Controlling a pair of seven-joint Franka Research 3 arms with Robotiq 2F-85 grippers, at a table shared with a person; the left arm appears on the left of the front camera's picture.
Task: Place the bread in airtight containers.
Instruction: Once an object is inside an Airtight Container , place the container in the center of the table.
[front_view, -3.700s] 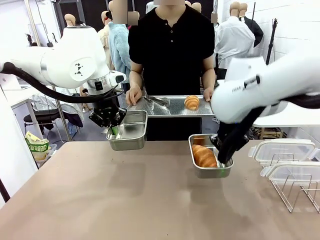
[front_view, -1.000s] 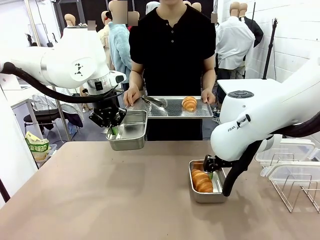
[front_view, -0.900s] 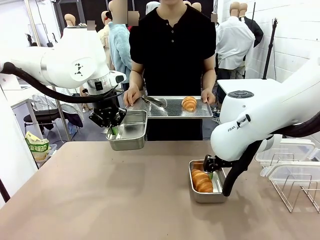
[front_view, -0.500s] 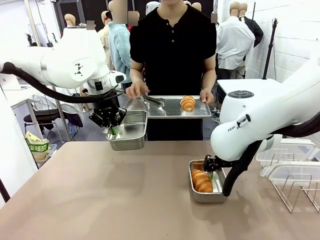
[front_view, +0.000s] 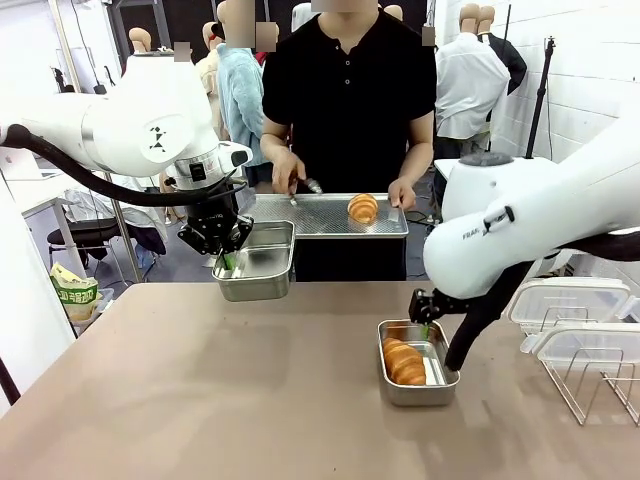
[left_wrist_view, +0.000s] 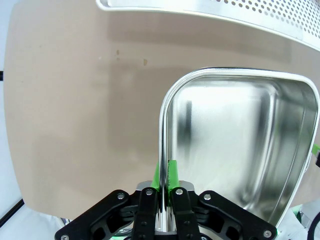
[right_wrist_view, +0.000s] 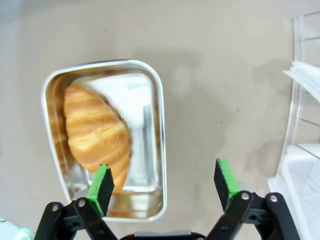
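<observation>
Seen from the front, item by item: my left end effector (front_view: 228, 257) is clamped narrow on the left rim of an empty steel container (front_view: 258, 262), which it holds up at the far left of the tabletop (front_view: 250, 400). My right end effector (front_view: 425, 318), spread wide and gripping nothing, hangs just above the far end of the second container (front_view: 440, 375), which stands on the tabletop right of centre. One croissant (front_view: 404, 361) lies inside that second container. On the far side, a person holds a perforated tray (front_view: 310, 215) just above and behind the empty container. The other croissant (front_view: 362, 207) sits on the tray toward the right. The person's hand (front_view: 288, 172) holds tongs (front_view: 305, 184) over the tray. Clear lids (front_view: 565, 300) rest on a wire rack (front_view: 590, 385) at the near right.

Left wrist view: both fingers are shut tight on the container's rim, with one pad inside the wall. The container is bare inside, and the tray's edge runs beyond it.

Right wrist view: the green pads (right_wrist_view: 101, 184) stand well apart, the left one over the container's end, the right one over bare table beside it. The croissant lies lengthwise along one side, and the lids are at the right edge.
</observation>
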